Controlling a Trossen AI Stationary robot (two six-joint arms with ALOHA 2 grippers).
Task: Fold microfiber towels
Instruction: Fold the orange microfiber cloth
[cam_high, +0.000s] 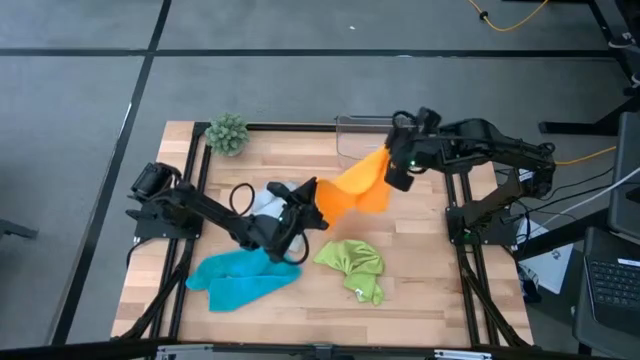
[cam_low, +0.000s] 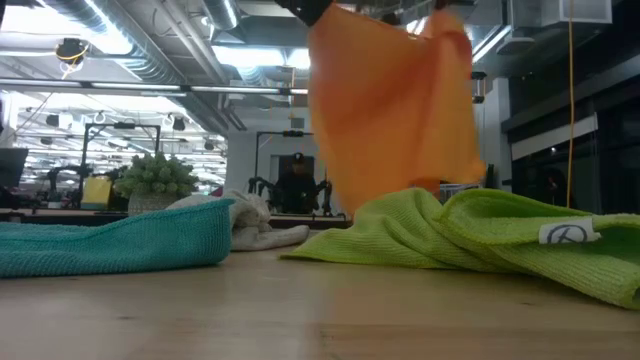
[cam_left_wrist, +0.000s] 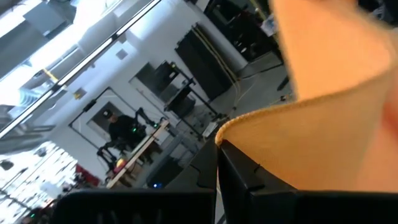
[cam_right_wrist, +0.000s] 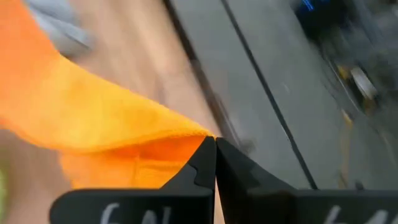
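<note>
1. The orange towel (cam_high: 362, 186) hangs in the air above the middle of the table (cam_high: 440, 300), stretched between the two grippers, each pinching one upper corner.
2. The left gripper (cam_high: 312, 187) is clenched on the towel's corner nearer the table's centre; in the left wrist view the hem (cam_left_wrist: 298, 109) runs out from the closed fingertips.
3. The right gripper (cam_high: 398, 172) is clamped on the opposite corner, toward the table's back right; its wrist view shows the two dark fingers (cam_right_wrist: 198, 169) meeting on the orange edge.
4. In the low view the orange towel's lower edge drops behind the lime green towel (cam_low: 480, 240); whether it touches the tabletop cannot be told.
5. The lime green towel lies crumpled in front of the hanging cloth, right of centre, a white label (cam_low: 566, 234) showing on it.
6. The turquoise towel (cam_high: 240, 278) lies bunched at front left, under the left arm.
7. The light grey towel (cam_high: 266, 203) sits behind it, partly covered by that arm.
8. Bare wood stays open along the front edge and the front right corner.
9. At the back edge stand a small green plant (cam_high: 227, 133) on the left and a clear plastic box (cam_high: 358, 132), just behind the towel's right-hand corner.
</note>
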